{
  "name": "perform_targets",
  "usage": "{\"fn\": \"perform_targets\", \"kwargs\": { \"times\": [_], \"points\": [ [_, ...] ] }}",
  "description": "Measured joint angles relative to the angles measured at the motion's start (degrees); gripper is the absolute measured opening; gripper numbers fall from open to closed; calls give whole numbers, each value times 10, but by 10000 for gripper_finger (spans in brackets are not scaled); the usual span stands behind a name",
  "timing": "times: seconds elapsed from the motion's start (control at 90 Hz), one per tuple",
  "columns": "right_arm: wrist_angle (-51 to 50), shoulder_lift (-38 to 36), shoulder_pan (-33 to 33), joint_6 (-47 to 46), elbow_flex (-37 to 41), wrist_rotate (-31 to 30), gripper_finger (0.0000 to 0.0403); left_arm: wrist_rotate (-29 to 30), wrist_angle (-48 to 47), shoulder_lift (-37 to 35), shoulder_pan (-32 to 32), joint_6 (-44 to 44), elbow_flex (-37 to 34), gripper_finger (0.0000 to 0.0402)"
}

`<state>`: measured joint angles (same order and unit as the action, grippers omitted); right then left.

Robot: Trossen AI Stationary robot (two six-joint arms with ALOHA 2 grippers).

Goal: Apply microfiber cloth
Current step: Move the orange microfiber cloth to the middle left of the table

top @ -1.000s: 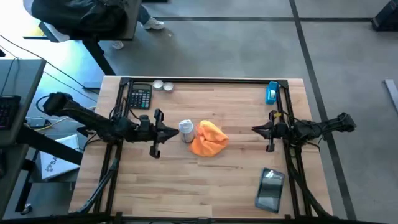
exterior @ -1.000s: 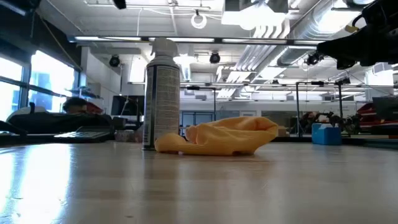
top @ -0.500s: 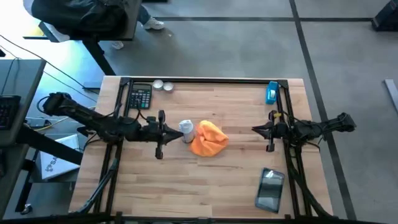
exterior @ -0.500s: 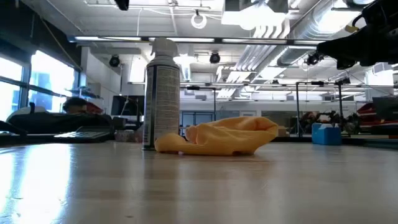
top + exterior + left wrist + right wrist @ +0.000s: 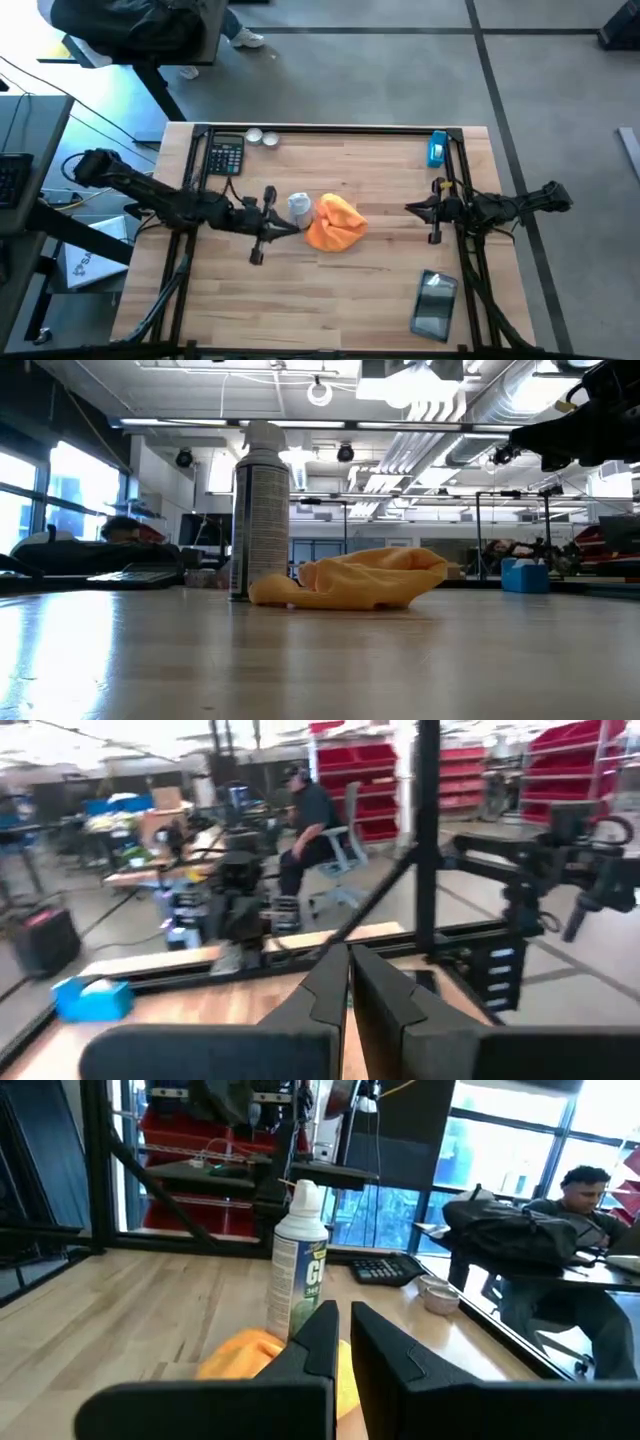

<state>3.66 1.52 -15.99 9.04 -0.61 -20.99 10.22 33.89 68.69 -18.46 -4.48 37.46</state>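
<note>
Crumpled bright orange microfiber cloth [image 5: 335, 222]: mid-table, touching white cylindrical spray can [image 5: 299, 209]. Left gripper [image 5: 283, 226]: just beside can, jaws nearly closed, empty. Right gripper [image 5: 414, 209]: well apart, jaws narrow, empty.

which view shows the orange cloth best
The high view: the whole microfiber cloth shows, crumpled beside the spray can. The low view shows its side only, the right wrist view just an edge behind the jaws, the left wrist view none.

The spray can [image 5: 298, 207] stands upright touching the microfiber cloth [image 5: 334, 222] on its left side, between it and the left end effector [image 5: 268, 222]. From the right, bare surface [image 5: 395, 215] (nothing standing there) lies before the cloth.
</note>
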Motion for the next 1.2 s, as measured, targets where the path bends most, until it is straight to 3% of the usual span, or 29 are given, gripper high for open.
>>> {"fn": "perform_targets", "kwargs": {
  "times": [0.167, 0.422, 0.6, 0.711, 0.878, 1.033, 1.2],
  "points": [
    [0, 0, 0, 4, 0, 1, 0, 27, -19, 82, -2, 13, 41, 0],
    [-3, 0, 0, 75, 0, 23, 0, 53, -190, 153, -8, 3, 172, 0],
    [-3, 0, 0, 76, 0, 25, 0, 88, -264, 218, -7, -3, 250, 8],
    [-3, 0, 0, 77, 0, 25, 0, 115, -279, 262, -7, -3, 284, 43],
    [-3, 0, 0, 78, 0, 25, 0, 120, -306, 328, -7, 33, 354, 127],
    [-4, 0, 0, 78, 0, 25, 0, 129, -444, 396, -4, 80, 464, 185],
    [-4, 0, 0, 78, 0, 25, 0, 140, -589, 464, 2, 89, 573, 201]
  ]
}}
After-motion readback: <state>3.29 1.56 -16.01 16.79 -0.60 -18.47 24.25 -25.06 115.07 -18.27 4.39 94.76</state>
